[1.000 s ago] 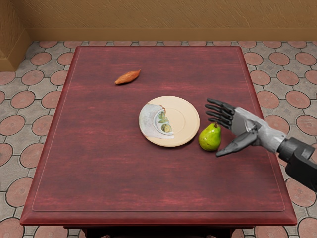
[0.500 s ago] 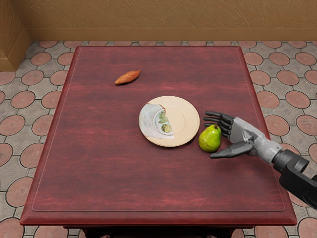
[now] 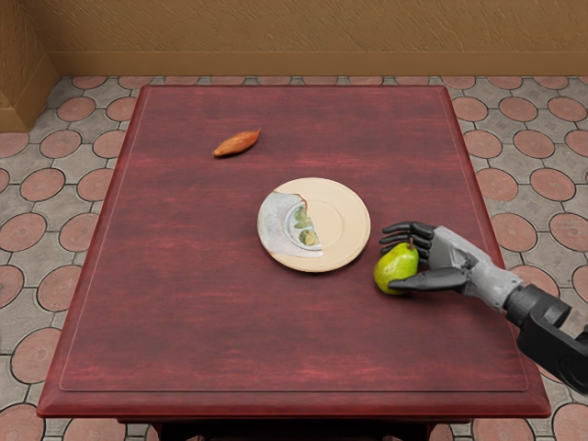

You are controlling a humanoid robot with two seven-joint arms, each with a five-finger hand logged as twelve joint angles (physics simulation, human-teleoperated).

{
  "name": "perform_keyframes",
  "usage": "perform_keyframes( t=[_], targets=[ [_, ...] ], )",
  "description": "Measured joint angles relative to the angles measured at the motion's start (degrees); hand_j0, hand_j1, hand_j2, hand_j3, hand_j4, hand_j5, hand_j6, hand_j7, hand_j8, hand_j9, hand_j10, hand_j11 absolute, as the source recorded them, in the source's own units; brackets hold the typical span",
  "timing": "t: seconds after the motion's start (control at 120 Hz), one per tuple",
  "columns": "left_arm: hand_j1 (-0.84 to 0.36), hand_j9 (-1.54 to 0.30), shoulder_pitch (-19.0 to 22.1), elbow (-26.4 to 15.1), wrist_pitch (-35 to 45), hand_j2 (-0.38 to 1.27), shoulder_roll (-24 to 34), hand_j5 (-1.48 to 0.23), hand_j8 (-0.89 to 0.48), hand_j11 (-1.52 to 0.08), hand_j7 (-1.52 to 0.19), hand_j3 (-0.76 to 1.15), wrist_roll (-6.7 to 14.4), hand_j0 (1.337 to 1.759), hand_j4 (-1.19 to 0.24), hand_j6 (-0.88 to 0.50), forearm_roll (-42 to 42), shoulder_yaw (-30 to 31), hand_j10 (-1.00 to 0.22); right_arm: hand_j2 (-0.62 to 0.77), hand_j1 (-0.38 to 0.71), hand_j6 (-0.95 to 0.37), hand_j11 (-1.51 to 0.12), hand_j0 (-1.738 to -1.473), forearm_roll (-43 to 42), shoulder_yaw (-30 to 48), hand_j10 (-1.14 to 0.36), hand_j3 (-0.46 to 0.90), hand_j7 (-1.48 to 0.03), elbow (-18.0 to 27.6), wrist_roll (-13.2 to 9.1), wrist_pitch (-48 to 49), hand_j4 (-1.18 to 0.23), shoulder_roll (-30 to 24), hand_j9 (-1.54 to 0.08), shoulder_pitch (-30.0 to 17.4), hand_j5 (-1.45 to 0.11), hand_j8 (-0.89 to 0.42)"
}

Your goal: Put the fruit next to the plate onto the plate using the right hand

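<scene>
**Pear in the fingers, just off the plate's rim**

The cream plate [image 3: 342, 219] lies just beyond the fingertips, on the far-left side of the fingers [image 3: 411, 230]. Its left half carries a grey-white patch with a few small green bits; its right half, the side nearer the fingers, is bare. The pear [image 3: 393, 266] is not on it. The pear sits just outside the plate's near-right rim, tilted, and whether it touches the tabletop [image 3: 184, 312] cannot be told.

Bare tabletop stretches to the left of the fingers and towards the near edge. The right edge runs behind the wrist. A sweet potato [image 3: 237, 142] lies well apart from the fingers, far to the left past the plate.

The right hand [image 3: 430, 262] comes in low from the right edge, with the forearm slanting up and left. Its dark fingers curl over the pear's top and far side, the thumb presses beneath the near side, and the fruit is clasped between them.
</scene>
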Motion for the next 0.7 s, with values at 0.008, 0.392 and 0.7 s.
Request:
perform_keyframes(
  t=[0.008, 0.392, 0.7],
  targets=[
    [0.35, 0.00, 0.00, 0.00, 0.00, 0.00, 0.00, 0.00, 0.00, 0.00, 0.00, 0.00, 0.00, 1.658, 0.00, 0.00, 0.00, 0.00, 0.00, 0.01, 0.16, -0.47, -0.72, -1.655, 0.01, -0.02, -0.39, 0.00, -0.62, -0.07, 0.00, 0.04, -0.44, 0.04, -0.69, -0.01, -0.67, -0.42],
    [0.35, 0.00, 0.00, -0.01, 0.00, 0.00, 0.00, 0.00, 0.00, 0.00, 0.00, 0.00, -0.01, 1.658, 0.00, 0.00, -0.03, 0.06, 0.00, 0.33, 0.21, -0.73, -1.12, -1.651, -0.69, 2.51, -0.33, 0.00, -1.04, -0.36, -0.26, 5.47, -0.77, -2.44, -1.10, 1.34, -1.10, -0.41],
    [0.35, 0.00, 0.00, -0.01, 0.00, 0.00, 0.00, 0.00, 0.00, 0.00, 0.00, 0.00, 0.00, 1.658, 0.00, 0.00, -0.04, 0.07, 0.00, 0.34, 0.25, -0.83, -1.12, -1.653, -0.92, 8.00, -0.38, 0.00, -1.11, -0.48, -1.14, 12.25, -0.84, -3.56, -1.13, 4.32, -1.15, -0.49]
  ],
)
